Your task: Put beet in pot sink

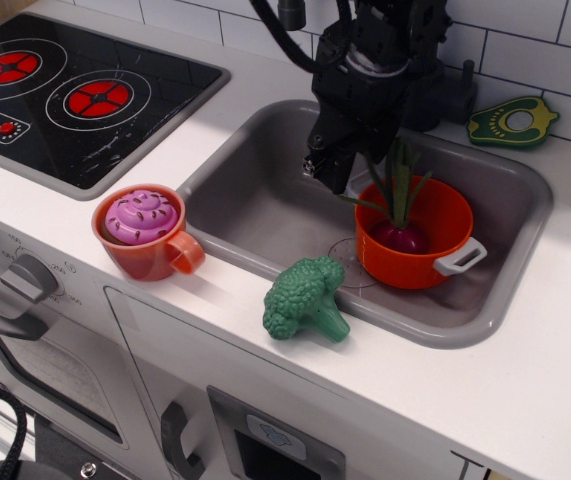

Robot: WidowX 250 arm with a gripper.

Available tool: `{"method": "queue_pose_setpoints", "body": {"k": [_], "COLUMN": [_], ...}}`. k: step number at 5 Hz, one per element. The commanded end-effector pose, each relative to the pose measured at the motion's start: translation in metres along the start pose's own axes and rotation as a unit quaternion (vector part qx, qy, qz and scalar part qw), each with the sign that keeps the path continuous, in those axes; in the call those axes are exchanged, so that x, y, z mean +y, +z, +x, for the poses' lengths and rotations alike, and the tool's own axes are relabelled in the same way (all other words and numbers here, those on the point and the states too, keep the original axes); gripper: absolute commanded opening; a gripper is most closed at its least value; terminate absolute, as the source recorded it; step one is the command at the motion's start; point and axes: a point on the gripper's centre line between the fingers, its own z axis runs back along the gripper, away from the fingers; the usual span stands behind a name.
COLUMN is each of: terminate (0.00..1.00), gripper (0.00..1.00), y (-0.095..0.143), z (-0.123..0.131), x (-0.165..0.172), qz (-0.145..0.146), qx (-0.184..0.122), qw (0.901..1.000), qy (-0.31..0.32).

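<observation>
**Beet sat in pot, jaws above and to the left**

Beet (401, 236) sat inside the orange pot (417, 262); magenta bulb rested low against the pot's inner wall, green stalks stood upright and fanned above the rim; pot stood on the floor of the grey sink (265, 215), toward its right half, one grey handle pointing front-right.

Jaws (327, 168) hung over the sink just left of the pot, above the pot's left rim; beet was to their right and lower, apart from them; nothing visible between the jaws; the black housing hid most of the tips, so open or closed could not be told from this view; the leaf stalks rose close beside the arm's lower body, contact there unclear.

Black faucet (427, 85) stood at the back of the sink, partly behind the arm; green avocado-half toy (513, 120) lay on the table behind the sink's right corner; broccoli (305, 297) lay on the table at the sink's front edge, just left-front of the pot; orange mug (145, 235) with purple swirl stood on the table left of the sink; stove top (65, 95) with red burners sat far left.
</observation>
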Motion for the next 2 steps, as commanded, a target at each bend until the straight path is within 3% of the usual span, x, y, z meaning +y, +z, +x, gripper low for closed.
{"method": "queue_pose_setpoints", "body": {"k": [1,2], "terminate": [0.00,1.00], "gripper": [1.00,1.00], "y": [0.0424,0.0424], "z": [0.0150,0.0150], "x": [-0.0177,-0.0177], "qz": [-0.064,-0.064], "qx": [-0.017,-0.017], "qw": [0.9977,0.9977], "qy": [-0.014,-0.014]}}
